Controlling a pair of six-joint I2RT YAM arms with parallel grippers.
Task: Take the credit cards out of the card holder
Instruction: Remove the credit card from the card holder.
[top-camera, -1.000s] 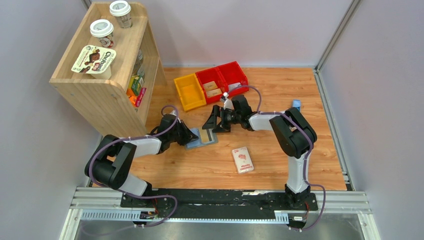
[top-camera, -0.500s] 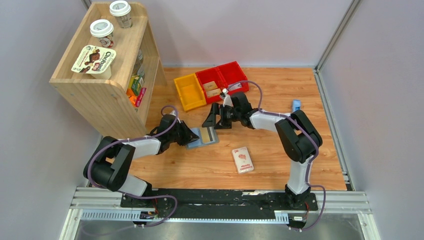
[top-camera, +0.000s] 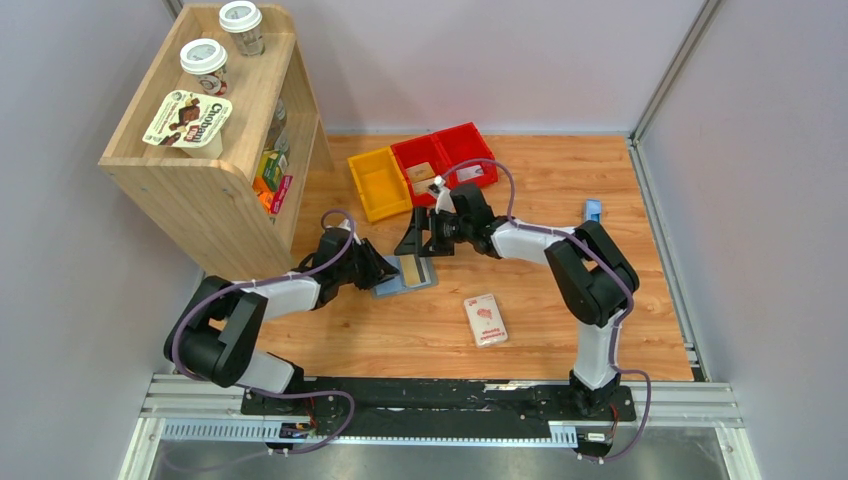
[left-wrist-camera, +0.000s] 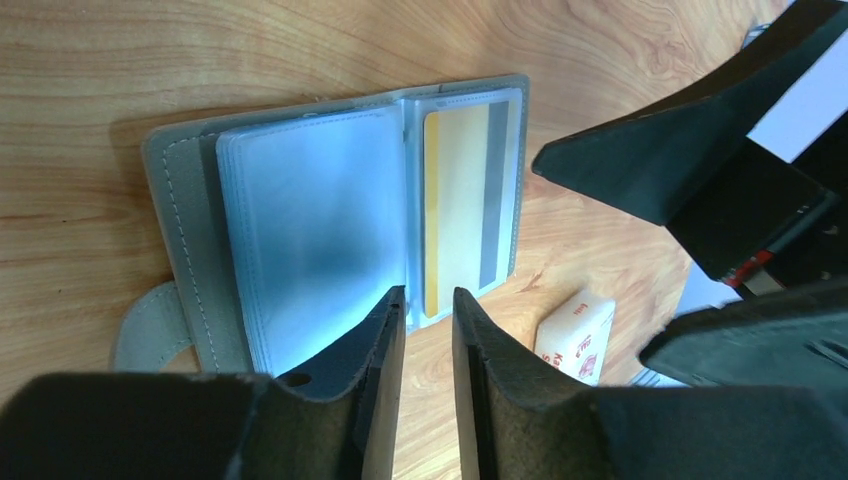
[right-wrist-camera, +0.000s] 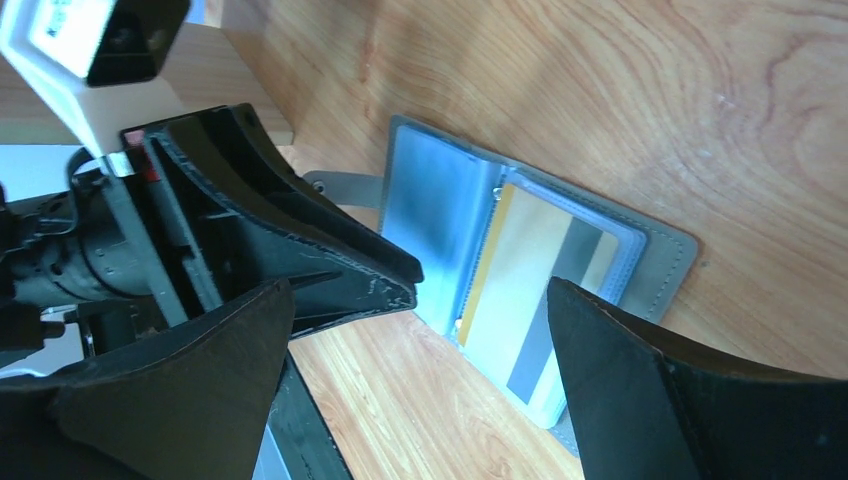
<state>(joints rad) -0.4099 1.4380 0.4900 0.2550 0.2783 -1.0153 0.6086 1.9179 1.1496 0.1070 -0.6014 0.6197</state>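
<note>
Right claw (top-camera: 418, 242) between card holder (top-camera: 405, 273), bins (top-camera: 380, 186)

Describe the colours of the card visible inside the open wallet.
The card is yellow-tan with a dark grey stripe; the left wrist view shows it best.

The left arm (top-camera: 290, 292) and the right arm (top-camera: 598, 345) are built alike, with bulky matte black joint housings linked by smooth pale grey-white tubes. A thin purple cable (top-camera: 192, 303) loops loosely along each arm, from its base towards its wrist. Both bases are bolted to a black plate (top-camera: 430, 393) backed by a ribbed aluminium rail (top-camera: 200, 430). The fingers (left-wrist-camera: 380, 400) are flat, tapering black blades with a rough, grainy surface. A small red mark (left-wrist-camera: 762, 268) shows on the black block behind the right arm's pair.
</note>
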